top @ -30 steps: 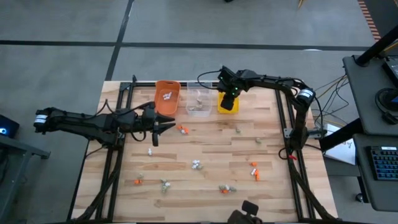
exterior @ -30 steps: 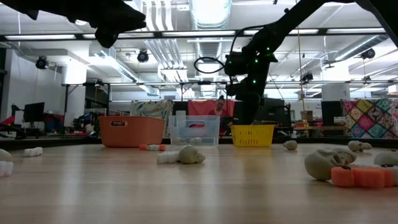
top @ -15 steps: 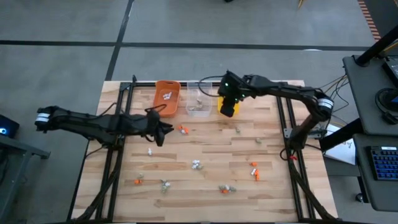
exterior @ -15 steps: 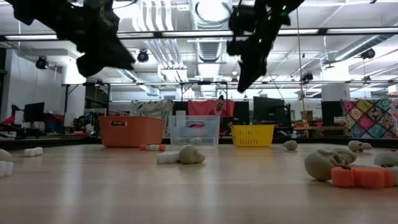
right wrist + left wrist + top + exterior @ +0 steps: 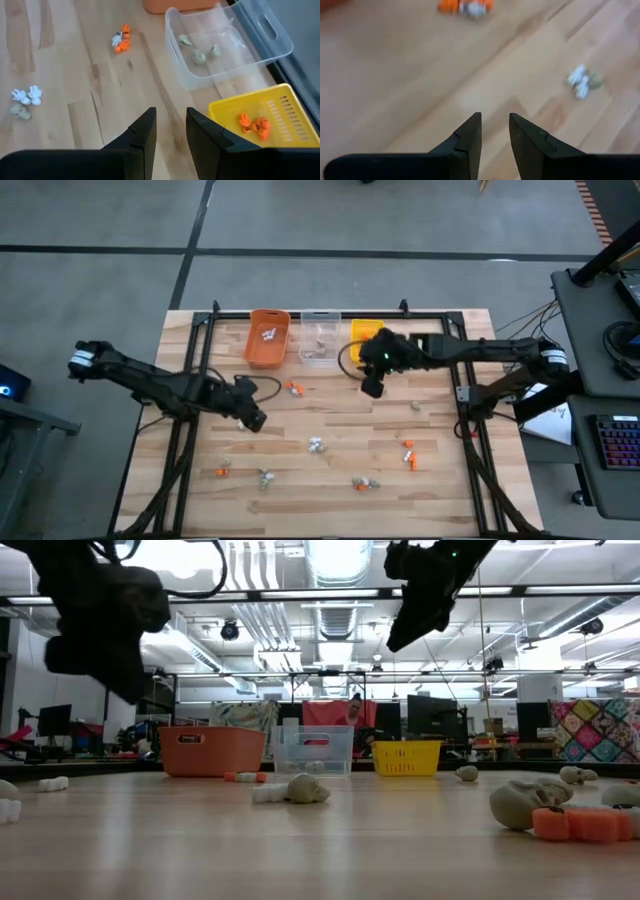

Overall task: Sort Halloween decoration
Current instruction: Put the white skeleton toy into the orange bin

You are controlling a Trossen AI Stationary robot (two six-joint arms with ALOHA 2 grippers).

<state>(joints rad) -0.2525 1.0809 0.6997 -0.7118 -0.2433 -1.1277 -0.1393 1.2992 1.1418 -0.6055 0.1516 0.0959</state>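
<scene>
Fingers slightly apart, empty, both arms, tiny orange, white, grey-tan trinkets scattered on table

Two dark, slender jointed arms are being shown from above, each built of black tubular links. The left arm is being marked by a white band near its outer joint, and a thin black cable is looping beside its wrist. The right arm is carrying a similar white band at its far joint, and a small green light is glowing on its wrist housing. The left gripper is being seen as two matte black, wedge-shaped fingers with stepped inner edges. The right gripper is showing the same black, angular finger shape.
</scene>
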